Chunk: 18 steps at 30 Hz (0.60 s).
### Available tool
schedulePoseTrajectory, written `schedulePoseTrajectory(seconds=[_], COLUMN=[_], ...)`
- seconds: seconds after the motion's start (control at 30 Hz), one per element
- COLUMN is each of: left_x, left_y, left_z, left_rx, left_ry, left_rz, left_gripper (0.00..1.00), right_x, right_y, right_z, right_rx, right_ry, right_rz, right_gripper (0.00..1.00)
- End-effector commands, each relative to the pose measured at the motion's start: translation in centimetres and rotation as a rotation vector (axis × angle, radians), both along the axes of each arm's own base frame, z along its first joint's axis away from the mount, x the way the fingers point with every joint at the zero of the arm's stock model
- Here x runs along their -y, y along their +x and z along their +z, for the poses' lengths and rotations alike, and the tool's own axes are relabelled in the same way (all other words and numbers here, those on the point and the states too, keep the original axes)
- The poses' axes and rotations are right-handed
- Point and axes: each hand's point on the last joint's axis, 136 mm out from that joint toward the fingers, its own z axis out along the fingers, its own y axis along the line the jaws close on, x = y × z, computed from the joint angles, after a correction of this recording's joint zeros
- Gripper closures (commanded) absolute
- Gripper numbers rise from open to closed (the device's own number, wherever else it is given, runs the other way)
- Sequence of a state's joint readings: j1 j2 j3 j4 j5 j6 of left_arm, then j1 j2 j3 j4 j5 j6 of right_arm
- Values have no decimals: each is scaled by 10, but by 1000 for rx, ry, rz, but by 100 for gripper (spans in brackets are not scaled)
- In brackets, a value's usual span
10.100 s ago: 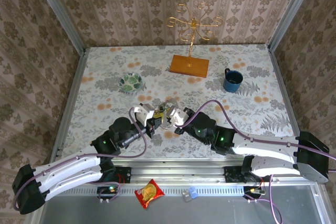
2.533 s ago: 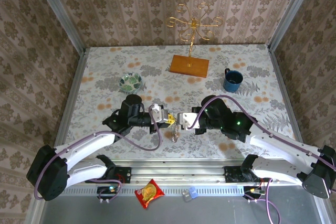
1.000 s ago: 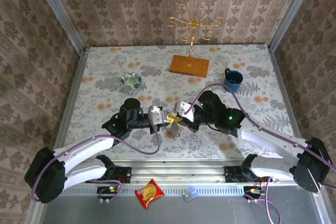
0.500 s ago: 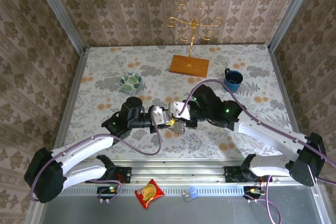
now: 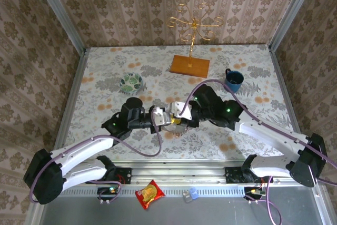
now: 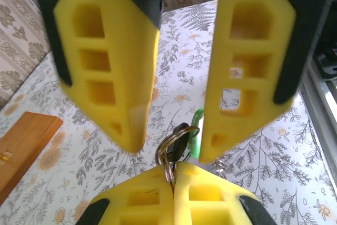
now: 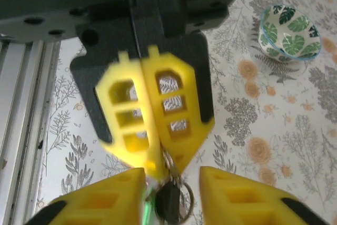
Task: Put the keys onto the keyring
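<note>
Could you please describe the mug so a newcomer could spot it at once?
Find the gold wire stand at the far middle of the table. Right of its wooden base stands the mug: plain dark blue, unlike the leaf-patterned bowl further left.

Mock-up lab booth — wallpapered panels point(image 5: 131, 9), aluminium frame point(image 5: 59, 11).

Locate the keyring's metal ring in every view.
Top external: metal ring mid-table, between left end effector and right end effector.
Left wrist: lower centre, just above the left end effector's tips.
Right wrist: bottom centre, inside the open right end effector.
Shared landmark: the left end effector, shut on the ring.
</note>
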<state>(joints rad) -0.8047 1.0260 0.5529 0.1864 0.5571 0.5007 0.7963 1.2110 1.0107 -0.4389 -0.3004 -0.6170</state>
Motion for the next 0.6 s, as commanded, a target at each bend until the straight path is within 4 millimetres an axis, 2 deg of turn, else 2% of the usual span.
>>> schedulePoseTrajectory(seconds=[0.0, 0.2, 0.57], left_x=[1, 1, 3], left_y=[0, -1, 2], left_z=[17, 17, 18], left_rx=[50, 52, 51], left_ry=[-70, -76, -79], left_rz=[8, 5, 28], left_gripper=[100, 100, 100], right_x=[9, 9, -3], right_y=[-4, -5, -7], right_z=[2, -3, 8], right_rx=[-47, -76, -122], right_ry=[42, 55, 141], right_rz=[-29, -45, -51], right_gripper=[62, 64, 62])
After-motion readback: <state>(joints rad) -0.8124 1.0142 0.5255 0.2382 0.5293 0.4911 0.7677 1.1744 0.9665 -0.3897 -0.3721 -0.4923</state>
